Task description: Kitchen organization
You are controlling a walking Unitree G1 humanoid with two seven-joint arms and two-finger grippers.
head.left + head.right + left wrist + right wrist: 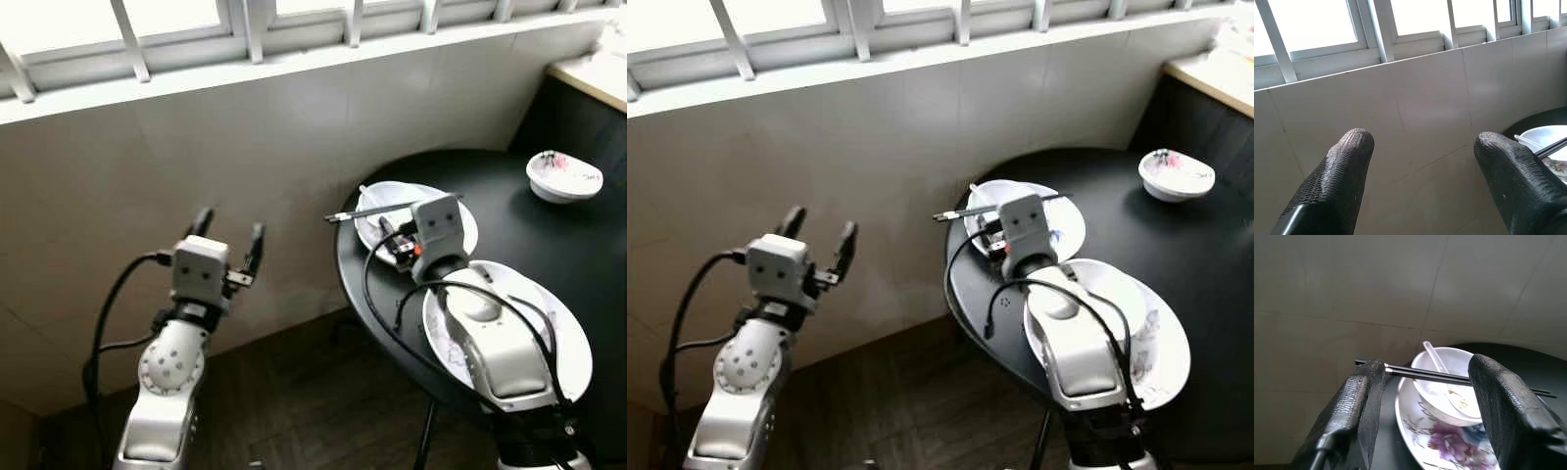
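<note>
Right hand is spread wide, hovering over the left side of the round black worktop, pinching nothing. From my right wrist cam, 2 black chopsticks lie across the rim of a small white bowl, running between the 2 fingers but I see no contact. White spoon sits in that bowl, handle angled up toward the wall. Bowl sits on a floral plate near the worktop's left edge; chopstick tips overhang that edge.

Head cam: 2nd, larger white plate lies on the worktop closer to me, mostly under my right forearm. 1 more small floral bowl stands well apart at the far right of the worktop, near a light counter corner.

Left hand is raised off to the left, clear of the worktop, fingers spread and empty, pointing at the tiled wall below the window. Dark wood floor below.
</note>
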